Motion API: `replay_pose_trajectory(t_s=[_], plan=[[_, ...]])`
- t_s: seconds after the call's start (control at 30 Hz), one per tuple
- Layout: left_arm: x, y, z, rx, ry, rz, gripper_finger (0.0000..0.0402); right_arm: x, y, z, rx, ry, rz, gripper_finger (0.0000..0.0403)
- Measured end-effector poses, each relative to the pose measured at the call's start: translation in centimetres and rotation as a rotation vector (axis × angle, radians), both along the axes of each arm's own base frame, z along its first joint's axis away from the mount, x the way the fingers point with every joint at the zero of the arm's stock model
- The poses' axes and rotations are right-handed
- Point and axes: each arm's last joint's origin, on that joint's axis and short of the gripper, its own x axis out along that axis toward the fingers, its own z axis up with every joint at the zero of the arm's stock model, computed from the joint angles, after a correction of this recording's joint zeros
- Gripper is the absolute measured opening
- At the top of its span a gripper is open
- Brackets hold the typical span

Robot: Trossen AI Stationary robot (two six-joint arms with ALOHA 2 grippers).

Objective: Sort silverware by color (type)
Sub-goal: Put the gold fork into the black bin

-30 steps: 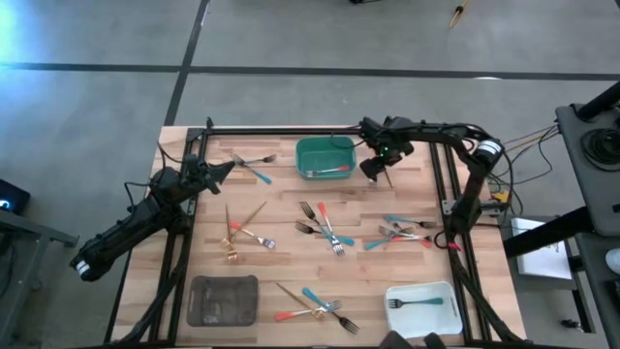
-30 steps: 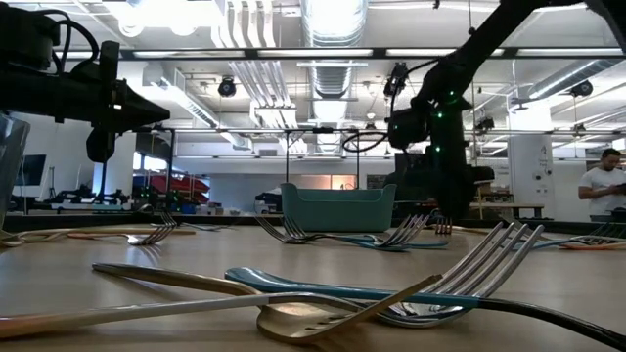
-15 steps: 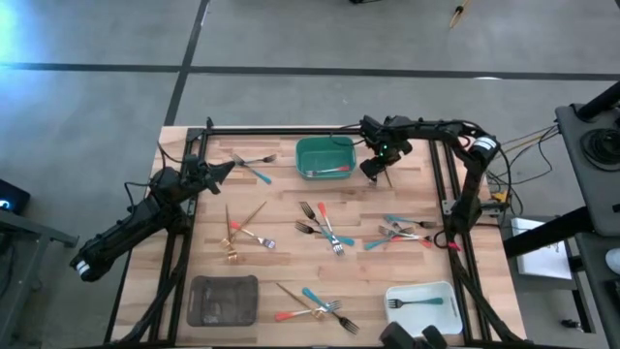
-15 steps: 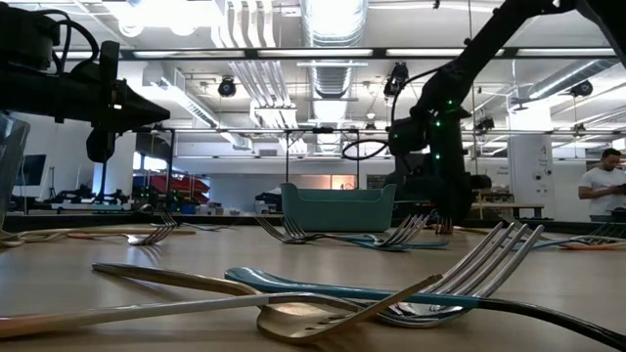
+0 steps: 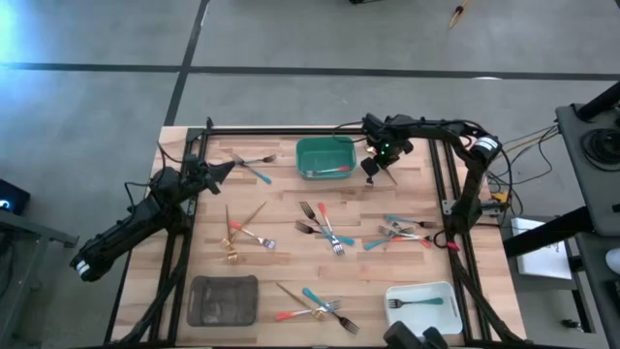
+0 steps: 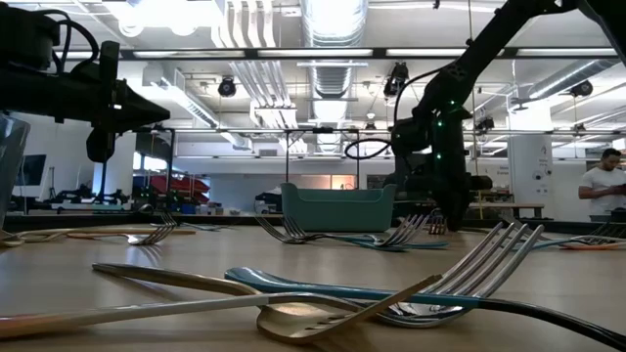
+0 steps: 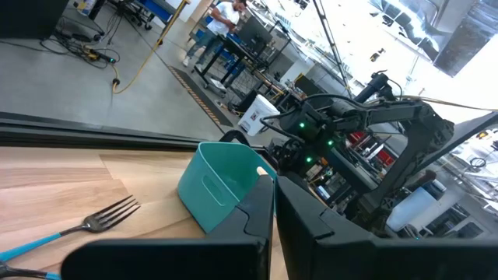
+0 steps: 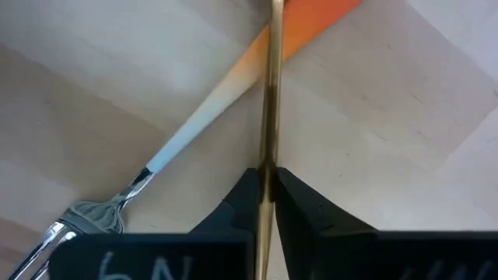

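Your right gripper (image 8: 267,190) is clamped on a thin gold utensil (image 8: 271,93), just beside the green tray (image 5: 325,155) at the table's far side. Utensil's a slim, smooth metal rod, long axis running fwd between the fingers, crossing over a red-orange-handled fork (image 8: 233,78) on the pale wood. Left gripper (image 5: 225,167) closed, w/ nothing in it.

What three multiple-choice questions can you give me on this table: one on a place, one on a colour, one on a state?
1. Which tray holds a silver fork with a teal handle? A green rectangular tray; B grey rectangular tray; C white rectangular tray.
2. What colour is the slim utensil in the right gripper? A gold; B teal; C red.
3. How is the left gripper? A wide open; B shut, empty; C shut on a fork.
Answers: C, the high view shows the fork lying in it; A, a gold rod is pinched between the fingers; B, its fingers meet with nothing between.
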Motion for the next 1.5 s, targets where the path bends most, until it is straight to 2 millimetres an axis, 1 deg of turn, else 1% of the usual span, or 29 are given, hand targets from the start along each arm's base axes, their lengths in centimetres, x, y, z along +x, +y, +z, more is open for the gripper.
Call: replay_pose_trajectory(t_s=[0.07, 0.2, 0.3, 0.37, 0.57, 0.73, 0.83, 0.9, 1.03, 1.17, 1.27, 1.33, 1.4, 1.5], plan=[[0.0, 0.0, 0.0, 0.000, 0.000, 0.000, 0.0000, -0.2, 0.2, 1.0, -0.002, -0.028, -0.003, 0.0015], [0.0, 0.0, 0.0, 0.000, 0.000, 0.000, 0.0000, -0.4, 0.6, 4.1, -0.049, -0.116, -0.030, 0.0014], [0.0, 0.0, 0.0, 0.000, 0.000, 0.000, 0.0000, -0.8, 1.4, 6.4, -0.094, -0.189, -0.065, 0.0014], [0.0, 0.0, 0.0, 0.000, 0.000, 0.000, 0.0000, -0.9, 2.2, 8.2, -0.132, -0.243, -0.077, 0.0014], [0.0, 0.0, 0.0, 0.000, 0.000, 0.000, 0.0000, -0.9, 5.6, 12.7, -0.225, -0.419, -0.039, 0.0014], [0.0, 0.0, 0.0, 0.000, 0.001, 0.000, 0.0000, -0.8, 7.7, 15.4, -0.293, -0.567, -0.035, 0.0013], [0.0, 0.0, 0.0, 0.000, 0.000, 0.000, 0.0000, -0.8, 8.6, 16.3, -0.312, -0.618, -0.007, 0.0013], [0.0, 0.0, 0.0, 0.000, 0.000, 0.002, 0.0000, -0.7, 8.8, 16.5, -0.319, -0.626, 0.001, 0.0013], [-0.1, 0.2, 0.1, 0.001, -0.013, 0.076, 0.0000, -0.5, 8.9, 16.2, -0.319, -0.612, 0.024, 0.0013], [-0.1, 0.2, 0.2, 0.009, -0.025, 0.081, 0.0000, -0.2, 8.8, 15.9, -0.301, -0.604, 0.042, 0.0013], [-0.1, 0.2, 0.3, 0.016, -0.029, 0.084, 0.0000, 0.3, 9.4, 15.8, -0.244, -0.632, 0.087, 0.0013], [-0.1, 0.2, 0.4, -0.048, -0.088, 0.080, 0.0000, 0.8, 10.3, 15.8, -0.218, -0.648, 0.131, 0.0013], [0.0, 0.1, 0.7, -0.124, -0.169, 0.034, 0.0000, 1.5, 11.5, 15.9, -0.208, -0.669, 0.185, 0.0013], [0.4, -0.4, 1.6, -0.108, -0.244, -0.151, 0.0000, 2.8, 13.3, 16.4, -0.221, -0.742, 0.274, 0.0013]])
